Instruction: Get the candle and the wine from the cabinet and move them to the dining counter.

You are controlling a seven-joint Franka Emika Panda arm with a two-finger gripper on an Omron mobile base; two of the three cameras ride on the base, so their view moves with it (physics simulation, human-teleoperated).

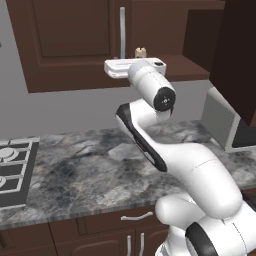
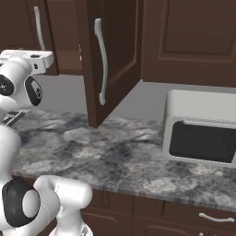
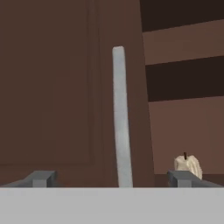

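Observation:
The candle [image 3: 188, 163] is a small cream lump with a dark wick. It stands on the bottom board of the open cabinet [image 3: 183, 109], to the right of my right fingertip [image 3: 180, 177]. In the left base view the candle [image 1: 140, 51] peeks over my white hand [image 1: 134, 67], which is raised to the cabinet's lower edge. My gripper [image 3: 111, 178] is open with nothing between its fingers, and it faces the silver bar handle [image 3: 120, 118] of the shut left door. The wine and the dining counter are out of view.
The cabinet's right door [image 2: 113, 60] hangs open over the marbled counter [image 2: 115, 156], its handle [image 2: 99, 60] facing the room. A white microwave [image 2: 203, 133] stands on the counter at the right. A stove [image 1: 15, 170] lies at the left end.

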